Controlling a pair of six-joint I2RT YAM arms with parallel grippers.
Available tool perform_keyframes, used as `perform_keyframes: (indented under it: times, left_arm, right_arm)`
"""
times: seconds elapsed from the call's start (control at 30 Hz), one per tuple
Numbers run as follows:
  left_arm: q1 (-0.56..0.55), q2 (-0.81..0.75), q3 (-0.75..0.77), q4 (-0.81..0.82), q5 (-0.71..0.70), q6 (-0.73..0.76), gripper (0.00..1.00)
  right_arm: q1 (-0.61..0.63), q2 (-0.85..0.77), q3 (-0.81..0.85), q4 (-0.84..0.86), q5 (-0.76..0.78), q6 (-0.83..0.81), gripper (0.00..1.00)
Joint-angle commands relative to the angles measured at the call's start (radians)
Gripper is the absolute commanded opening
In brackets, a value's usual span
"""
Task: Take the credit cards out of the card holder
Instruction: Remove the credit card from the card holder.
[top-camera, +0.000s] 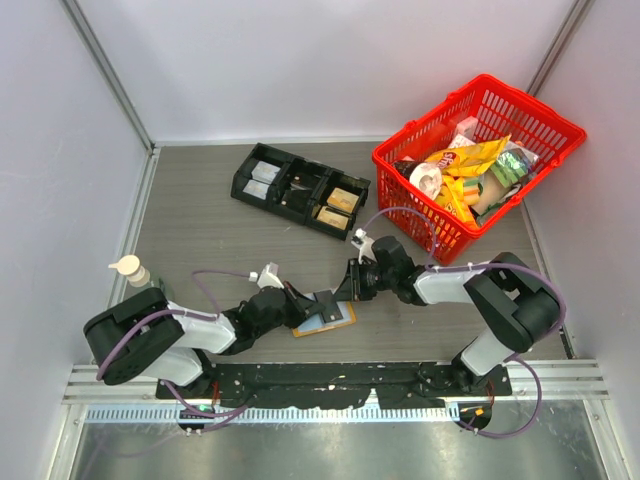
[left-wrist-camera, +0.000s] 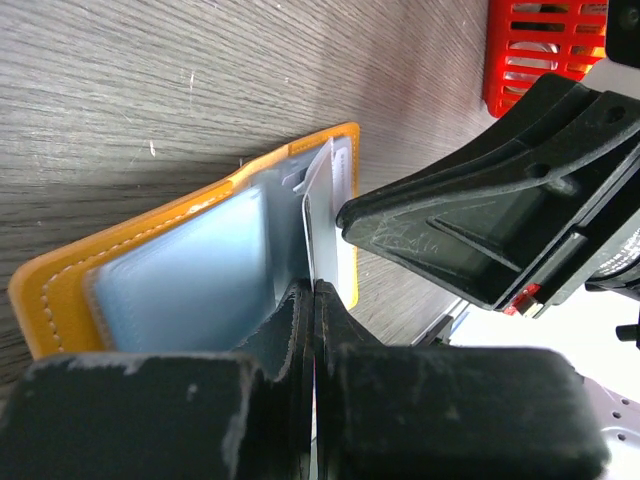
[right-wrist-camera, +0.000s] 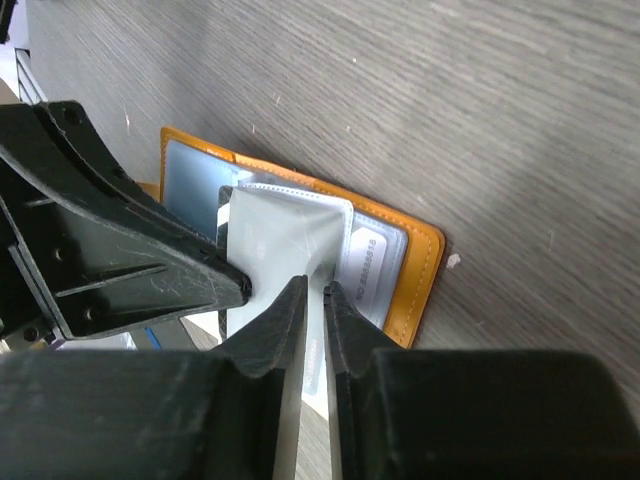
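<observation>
While the left gripper (left-wrist-camera: 314, 292) clamped the card holder (left-wrist-camera: 50, 292) by its sleeve (left-wrist-camera: 320, 215), the right gripper (right-wrist-camera: 315, 292), jaws slightly parted, risked losing that sleeve.

Bright even light, soft shadows, wrist views blurred up close

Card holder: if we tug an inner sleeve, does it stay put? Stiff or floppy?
Probably floppy: the inner sleeve creases where the left pincer pinches it. The card holder looks thin and light, so a tug would likely lift or drag it whole. The table looks smooth, so it may slide.
</observation>
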Motion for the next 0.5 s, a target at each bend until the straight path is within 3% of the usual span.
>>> perform_keyframes:
  times: [0.0,0.3,0.47]
  left_arm:
    - [0.005,0.015,0.014,0.001,0.004,0.032,0.00]
    - [0.005,-0.025,-0.032,-0.002,-0.032,-0.019,0.03]
    - [0.005,-0.057,-0.053,0.005,-0.041,-0.043,0.10]
  right_arm:
    - [0.007,0.042,-0.002,0.071,-0.028,-0.003,0.16]
    - [0.006,0.057,-0.056,-0.057,0.056,-0.040,0.01]
    - [0.004,0.059,-0.091,-0.084,0.077,-0.063,0.01]
